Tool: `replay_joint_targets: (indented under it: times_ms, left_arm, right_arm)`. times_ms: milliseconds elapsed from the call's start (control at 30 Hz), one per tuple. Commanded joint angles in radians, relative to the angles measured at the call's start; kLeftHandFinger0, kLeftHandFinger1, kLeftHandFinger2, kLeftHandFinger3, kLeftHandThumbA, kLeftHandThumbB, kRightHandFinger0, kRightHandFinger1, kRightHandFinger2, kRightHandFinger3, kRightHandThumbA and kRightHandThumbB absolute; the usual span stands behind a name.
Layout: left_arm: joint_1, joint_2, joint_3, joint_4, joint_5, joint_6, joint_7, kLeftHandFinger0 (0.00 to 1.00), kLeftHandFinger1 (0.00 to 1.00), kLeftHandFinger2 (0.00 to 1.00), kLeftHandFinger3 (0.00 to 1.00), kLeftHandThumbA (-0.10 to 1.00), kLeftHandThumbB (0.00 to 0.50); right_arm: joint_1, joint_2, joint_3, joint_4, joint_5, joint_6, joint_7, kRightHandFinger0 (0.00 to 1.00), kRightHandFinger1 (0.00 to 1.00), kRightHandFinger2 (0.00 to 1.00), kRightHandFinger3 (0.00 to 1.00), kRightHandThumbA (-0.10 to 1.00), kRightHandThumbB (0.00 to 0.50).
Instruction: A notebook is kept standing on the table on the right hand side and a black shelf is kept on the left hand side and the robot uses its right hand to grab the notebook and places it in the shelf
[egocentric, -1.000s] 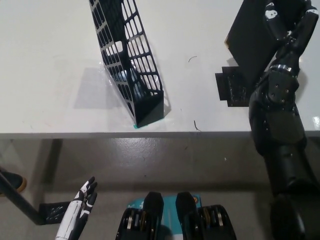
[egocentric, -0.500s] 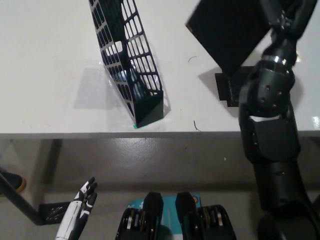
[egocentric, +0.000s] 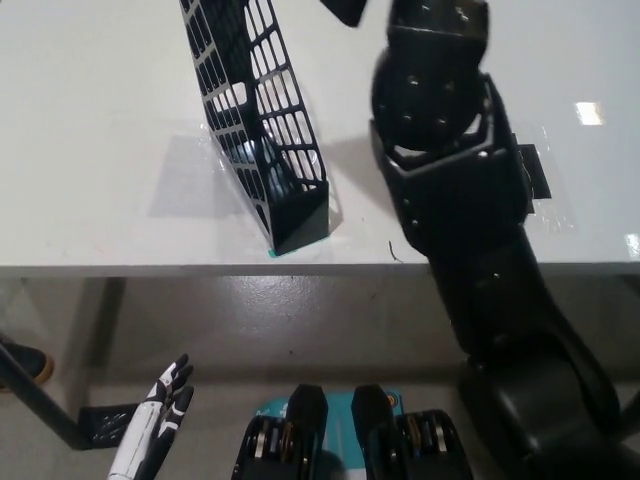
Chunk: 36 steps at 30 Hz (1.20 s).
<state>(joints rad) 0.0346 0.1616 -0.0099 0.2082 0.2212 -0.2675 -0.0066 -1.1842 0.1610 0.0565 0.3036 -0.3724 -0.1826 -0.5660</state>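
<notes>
fingers of the right hand are out of view; its black arm (egocentric: 455, 190) crosses the bench (egocentric: 90, 120). left hand (egocentric: 155, 425) at 7 o'clock, fingers apart, holding nothing; shelf (egocentric: 262, 130) at 11.

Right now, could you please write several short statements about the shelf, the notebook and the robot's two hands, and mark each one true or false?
1. The black shelf stands on the white table near its front edge. True.
2. The notebook lies flat inside the shelf. False: only a dark corner of it shows at the top edge, right of the shelf.
3. The white left hand rests on the table. False: it hangs low at the lower left, below table level, fingers apart.
4. The black right arm reaches over the table, right of the shelf. True.
5. The right hand is plainly visible. False: it is out of the picture.
</notes>
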Motion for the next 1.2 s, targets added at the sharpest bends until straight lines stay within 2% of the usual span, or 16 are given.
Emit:
replay_joint_targets:
  times_ms: [0, 167, 233, 300, 433, 500, 633, 967, 1167]
  left_arm:
    - [0.005, 0.013, -0.013, -0.027, 0.008, -0.037, 0.003, 1.00, 1.00, 1.00, 1.00, 1.00, 0.158]
    - [0.005, 0.012, -0.015, -0.028, 0.003, -0.041, 0.004, 1.00, 1.00, 1.00, 1.00, 1.00, 0.148]
    - [0.001, 0.016, -0.017, -0.019, 0.005, -0.049, 0.004, 1.00, 1.00, 1.00, 1.00, 1.00, 0.147]
    - [0.002, 0.017, -0.018, -0.023, 0.007, -0.046, 0.003, 1.00, 1.00, 1.00, 1.00, 1.00, 0.150]
    - [0.011, 0.021, -0.021, -0.027, -0.007, -0.050, -0.009, 1.00, 1.00, 1.00, 1.00, 1.00, 0.135]
    - [0.016, 0.022, -0.022, -0.030, -0.010, -0.045, -0.012, 1.00, 1.00, 1.00, 1.00, 1.00, 0.133]
    - [0.012, 0.022, -0.025, -0.018, -0.014, -0.058, -0.012, 1.00, 1.00, 1.00, 1.00, 1.00, 0.133]
    - [0.018, 0.026, -0.036, -0.030, -0.019, -0.046, -0.021, 1.00, 1.00, 1.00, 1.00, 1.00, 0.129]
    - [0.013, 0.027, -0.039, -0.024, -0.007, -0.051, -0.018, 1.00, 1.00, 1.00, 1.00, 1.00, 0.142]
  right_arm:
    - [-0.081, 0.021, -0.011, 0.055, -0.038, -0.011, -0.057, 0.00, 0.03, 0.49, 0.69, -0.10, 0.123]
    - [-0.107, 0.029, -0.016, 0.181, -0.031, -0.058, -0.097, 0.00, 0.05, 0.54, 0.70, -0.10, 0.109]
    - [-0.132, 0.034, -0.007, 0.295, -0.057, -0.078, -0.158, 0.00, 0.00, 0.49, 0.62, -0.10, 0.119]
    - [-0.144, 0.035, 0.000, 0.360, -0.061, -0.105, -0.181, 0.00, 0.00, 0.48, 0.62, -0.10, 0.112]
    - [-0.156, 0.040, 0.017, 0.450, -0.062, -0.152, -0.208, 0.00, 0.00, 0.41, 0.52, -0.10, 0.104]
    - [-0.162, 0.045, 0.021, 0.484, -0.062, -0.172, -0.222, 0.00, 0.00, 0.40, 0.50, -0.10, 0.101]
    - [-0.172, 0.049, 0.028, 0.528, -0.061, -0.187, -0.239, 0.00, 0.00, 0.40, 0.51, -0.10, 0.100]
    - [-0.201, 0.070, 0.030, 0.665, -0.035, -0.244, -0.281, 0.00, 0.00, 0.40, 0.44, -0.10, 0.101]
    - [-0.254, 0.083, 0.036, 0.801, -0.035, -0.264, -0.326, 0.00, 0.00, 0.43, 0.47, -0.10, 0.095]
